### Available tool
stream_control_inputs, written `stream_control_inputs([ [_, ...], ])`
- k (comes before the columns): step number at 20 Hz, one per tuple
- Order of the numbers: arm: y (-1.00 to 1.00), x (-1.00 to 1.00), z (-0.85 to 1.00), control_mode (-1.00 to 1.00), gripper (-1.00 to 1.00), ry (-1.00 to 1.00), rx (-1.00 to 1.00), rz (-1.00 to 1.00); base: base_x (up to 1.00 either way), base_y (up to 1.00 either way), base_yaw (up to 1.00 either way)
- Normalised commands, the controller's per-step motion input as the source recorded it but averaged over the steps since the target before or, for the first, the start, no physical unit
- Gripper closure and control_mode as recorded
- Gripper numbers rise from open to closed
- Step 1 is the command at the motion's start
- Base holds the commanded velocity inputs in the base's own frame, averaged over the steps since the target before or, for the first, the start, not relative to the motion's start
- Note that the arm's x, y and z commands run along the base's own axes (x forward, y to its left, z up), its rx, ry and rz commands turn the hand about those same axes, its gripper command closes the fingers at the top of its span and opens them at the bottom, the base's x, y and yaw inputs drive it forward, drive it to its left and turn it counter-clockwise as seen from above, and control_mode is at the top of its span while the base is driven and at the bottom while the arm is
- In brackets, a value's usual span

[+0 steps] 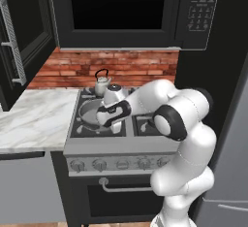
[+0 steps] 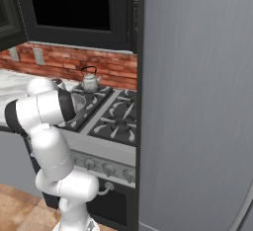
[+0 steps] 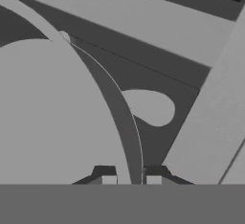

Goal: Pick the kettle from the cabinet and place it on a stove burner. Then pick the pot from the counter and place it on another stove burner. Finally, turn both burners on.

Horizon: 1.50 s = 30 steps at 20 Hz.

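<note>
The stove [image 1: 121,146] carries both vessels: the pot [image 1: 92,112] on its front left burner, the kettle [image 1: 102,83] behind on the rear left. The pincer [image 3: 129,179] straddles the pot's rim with a narrow gap, seemingly gripping it. By my judgement, only the knobs [image 1: 99,164] remain.

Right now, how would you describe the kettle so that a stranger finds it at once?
Look at the steel range below the black microwave, in front of the red brick wall. On its rear left burner stands the kettle, upright. It is small, rounded and silvery, with a tall black arched handle, unlike the wide shallow pot on the front left burner.
</note>
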Motion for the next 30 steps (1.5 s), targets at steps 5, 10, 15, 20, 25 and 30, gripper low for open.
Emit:
stream_control_inputs([
  [5,0.07,0.19,-0.07,-1.00,1.00,0.00,0.00,0.00,0.00,0.00,0.00],
  [10,0.06,0.23,-0.11,-1.00,1.00,0.00,0.00,0.01,0.00,0.00,0.00],
  [15,0.11,0.16,-0.16,-1.00,1.00,0.00,0.00,0.01,0.00,0.00,0.00],
  [20,0.22,0.06,-0.16,-1.00,1.00,0.00,0.00,0.03,0.00,0.00,0.00],
  [25,0.32,-0.11,-0.05,-1.00,1.00,-0.01,-0.01,0.04,0.00,0.00,0.00],
  [30,0.20,-0.34,0.00,-1.00,1.00,-0.02,0.00,0.00,0.00,0.00,0.00],
])
